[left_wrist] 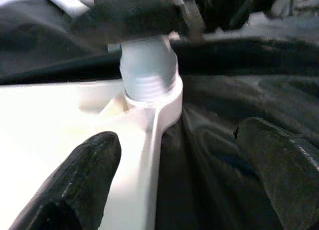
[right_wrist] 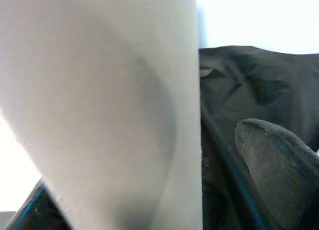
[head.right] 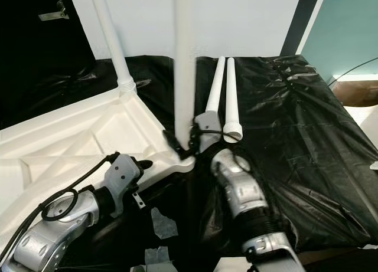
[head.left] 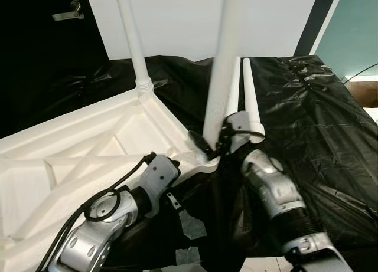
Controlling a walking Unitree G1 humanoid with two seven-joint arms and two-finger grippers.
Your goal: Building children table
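At the corner of the upturned table top (head.left: 88,136), the right gripper (head.left: 214,143) is open around an upright leg (head.left: 223,77), its fingers half hidden, while the left gripper (left_wrist: 172,175) waits spread.

An indoor room used as a makeshift assembly spot, likely in a home; a black plastic sheet (head.left: 319,124) is spread over the work surface; at 12 o'clock stands a plain white wall (head.left: 177,18); at 10 o'clock a dark door with a metal lever handle (head.left: 68,12); at 2 o'clock a teal wall (head.left: 354,30).
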